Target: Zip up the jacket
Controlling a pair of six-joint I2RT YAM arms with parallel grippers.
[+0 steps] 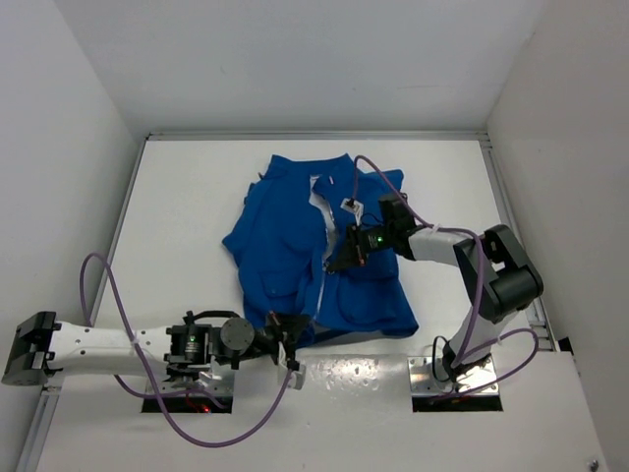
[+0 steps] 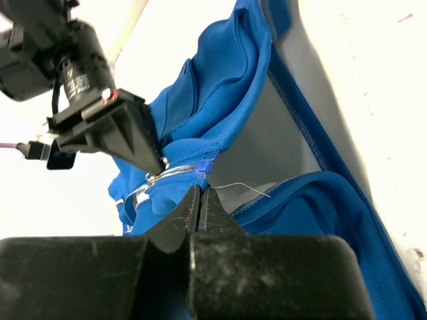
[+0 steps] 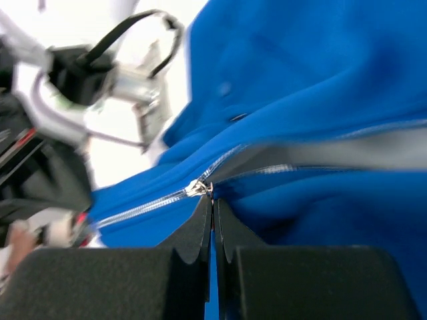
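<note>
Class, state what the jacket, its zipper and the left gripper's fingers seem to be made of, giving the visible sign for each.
The jacket looks like soft cloth, matte royal blue: it folds and creases freely. The zipper has pale silver teeth and a slider with a sheen, so it is likely metal, possibly coated plastic. The left fingers are probably hard black plastic: their surface is matte, grainy and scuffed.

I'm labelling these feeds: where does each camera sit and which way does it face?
Top external: above and behind the bases, facing down on the table, the jacket, left arm and right arm.
Left wrist: on the left arm, facing over its shut left fingers along the zipper toward the right gripper.
Right wrist: on the right arm, facing over its shut right fingers at the zipper slider, left arm beyond.
Shared: both wrist views show the zipper and the opposite arm.
</note>
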